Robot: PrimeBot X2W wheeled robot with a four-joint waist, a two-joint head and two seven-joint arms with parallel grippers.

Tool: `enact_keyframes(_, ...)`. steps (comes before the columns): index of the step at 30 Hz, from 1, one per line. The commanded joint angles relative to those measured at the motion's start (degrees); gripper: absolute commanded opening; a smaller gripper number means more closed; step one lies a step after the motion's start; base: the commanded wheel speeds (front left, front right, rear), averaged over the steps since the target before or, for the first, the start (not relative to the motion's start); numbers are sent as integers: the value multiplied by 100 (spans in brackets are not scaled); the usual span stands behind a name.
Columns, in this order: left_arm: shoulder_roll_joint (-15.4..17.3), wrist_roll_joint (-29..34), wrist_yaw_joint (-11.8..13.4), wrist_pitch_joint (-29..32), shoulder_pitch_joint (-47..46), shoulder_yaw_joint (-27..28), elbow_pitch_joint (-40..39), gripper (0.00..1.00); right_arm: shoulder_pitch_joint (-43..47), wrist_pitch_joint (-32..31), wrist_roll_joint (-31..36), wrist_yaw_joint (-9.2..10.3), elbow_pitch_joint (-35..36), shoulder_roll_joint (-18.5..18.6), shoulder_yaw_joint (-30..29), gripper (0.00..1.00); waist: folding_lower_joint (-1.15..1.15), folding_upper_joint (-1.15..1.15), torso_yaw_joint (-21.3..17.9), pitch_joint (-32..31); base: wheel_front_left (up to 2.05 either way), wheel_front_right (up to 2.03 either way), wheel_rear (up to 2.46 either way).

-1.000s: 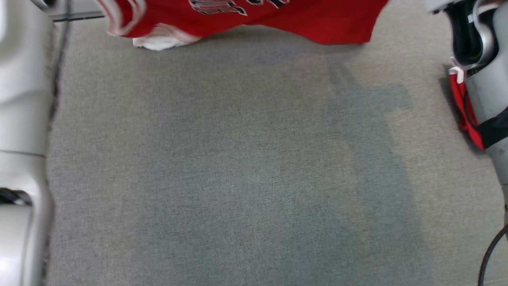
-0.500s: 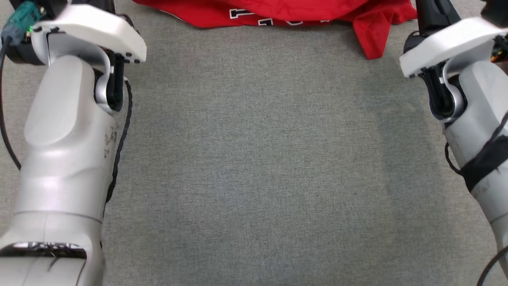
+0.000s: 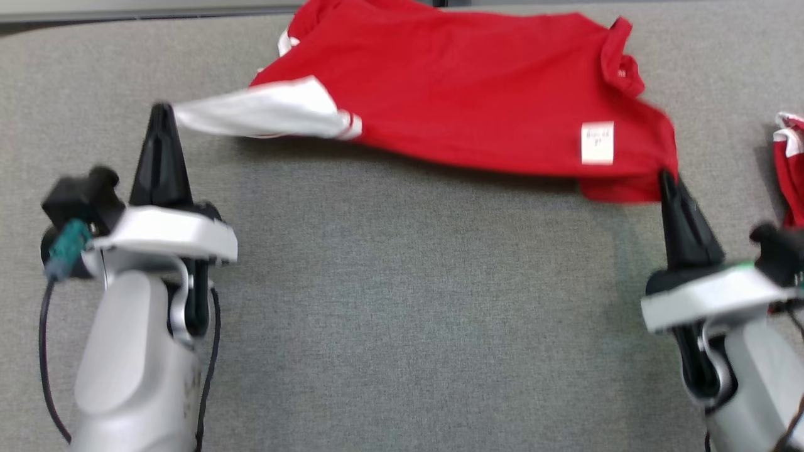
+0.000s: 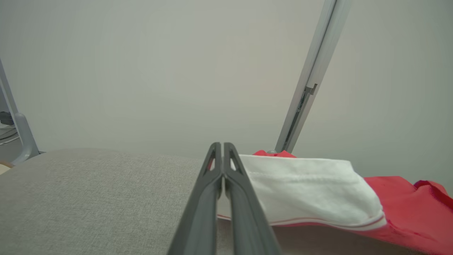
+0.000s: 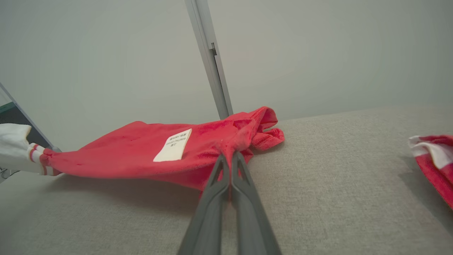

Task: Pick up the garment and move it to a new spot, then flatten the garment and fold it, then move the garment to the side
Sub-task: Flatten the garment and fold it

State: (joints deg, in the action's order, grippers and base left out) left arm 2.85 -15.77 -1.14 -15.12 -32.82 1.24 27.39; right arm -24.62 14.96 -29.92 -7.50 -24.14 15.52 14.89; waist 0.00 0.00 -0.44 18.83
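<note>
That red shirt is about as soft and light as it gets. It's thin knit with no stiffness, so it sags between whatever holds it and bunches up wherever it's pinched. Corners and hems look like the sane places to grab, and that's what's going on. The left end effector is clamped on the tip of the white sleeve, and the right end effector is clamped on a gathered bit of red edge.

The shirt is stretched over the far half of the grey tabletop. Its near edge is lifted, and the back looks like it rests on the surface. The long axis runs left to right, sleeve end at the robot's left and slightly farther away. A white label faces up. Another red cloth sits off to the right.
</note>
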Motion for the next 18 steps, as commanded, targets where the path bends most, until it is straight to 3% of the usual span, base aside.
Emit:
enact_keyframes(1,18,-7,46,1,399,-36,-308,0,460,22,106,3,306,-60,-212,0,0,0,32,-254,0,0,0)
enact_keyframes(10,20,269,398,13,2247,-275,-1771,0,2232,-27,491,6,1286,-320,-529,0,0,0,14,-886,0,0,0)
enact_keyframes(18,111,469,848,581,3844,-237,-3427,0,3551,-600,890,3,2314,-592,-765,0,0,0,-20,-1465,0,0,0)
